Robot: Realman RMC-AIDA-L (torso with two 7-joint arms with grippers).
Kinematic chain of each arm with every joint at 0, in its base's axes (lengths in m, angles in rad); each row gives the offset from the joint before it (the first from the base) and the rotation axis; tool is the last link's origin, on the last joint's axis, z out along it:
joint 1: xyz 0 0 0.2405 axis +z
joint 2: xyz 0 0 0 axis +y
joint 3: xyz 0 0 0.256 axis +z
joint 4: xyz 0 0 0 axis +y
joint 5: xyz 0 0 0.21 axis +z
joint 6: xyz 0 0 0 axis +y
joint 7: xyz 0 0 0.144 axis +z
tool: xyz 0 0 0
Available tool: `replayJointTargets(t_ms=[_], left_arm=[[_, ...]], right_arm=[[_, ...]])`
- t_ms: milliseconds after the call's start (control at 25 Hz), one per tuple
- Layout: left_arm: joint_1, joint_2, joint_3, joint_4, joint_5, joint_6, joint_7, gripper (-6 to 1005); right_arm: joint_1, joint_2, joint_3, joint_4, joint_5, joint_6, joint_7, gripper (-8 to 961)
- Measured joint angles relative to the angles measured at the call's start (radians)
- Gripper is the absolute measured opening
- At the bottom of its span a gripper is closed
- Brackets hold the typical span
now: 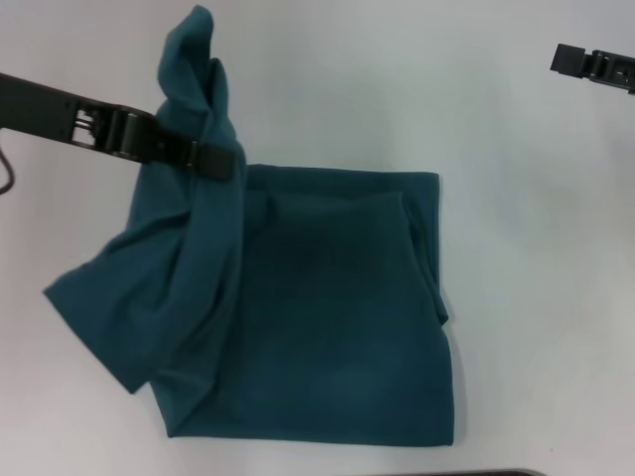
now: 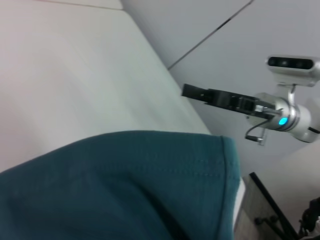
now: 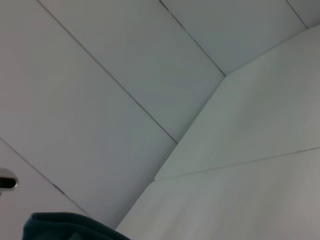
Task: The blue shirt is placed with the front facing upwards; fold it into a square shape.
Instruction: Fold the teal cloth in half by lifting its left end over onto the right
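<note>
The blue shirt (image 1: 327, 317) lies half folded on a plain white table (image 1: 536, 198) before pale panelled walls. The left gripper (image 1: 213, 159) pinches its lifted left edge; the right gripper (image 1: 571, 59) hovers well apart, jaw state unclear.

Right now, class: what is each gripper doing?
Left gripper: shut on the blue shirt, lifting its left side.
Right gripper: raised at the far right, holding nothing; open or shut cannot be told.

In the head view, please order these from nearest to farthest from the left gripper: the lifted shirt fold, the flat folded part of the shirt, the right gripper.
1. Lifted shirt fold, held in the left gripper.
2. Flat folded part, on the table.
3. Right gripper, far right.
</note>
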Motion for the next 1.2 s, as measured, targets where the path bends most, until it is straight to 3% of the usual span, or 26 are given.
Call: replayJointTargets(t_ms=[160, 680, 1000, 1200], left_arm=[[-0.005, -0.029, 0.003, -0.01, -0.001, -0.003, -0.001, 30], [-0.011, -0.064, 0.011, 0.006, -0.017, -0.022, 0.007, 48], [-0.014, -0.101, 0.027, 0.14, -0.017, -0.089, 0.079, 60], [-0.023, -0.104, 0.049, 0.23, -0.024, -0.148, 0.126, 67]], right_arm=[[0.0, -0.001, -0.01, -0.002, -0.001, 0.0, 0.0, 777], [-0.003, -0.002, -0.019, 0.003, -0.001, -0.004, 0.001, 777], [-0.003, 0.002, -0.019, 0.004, 0.0, -0.009, 0.002, 777], [-0.002, 0.002, -0.019, 0.004, 0.0, -0.015, 0.002, 777]])
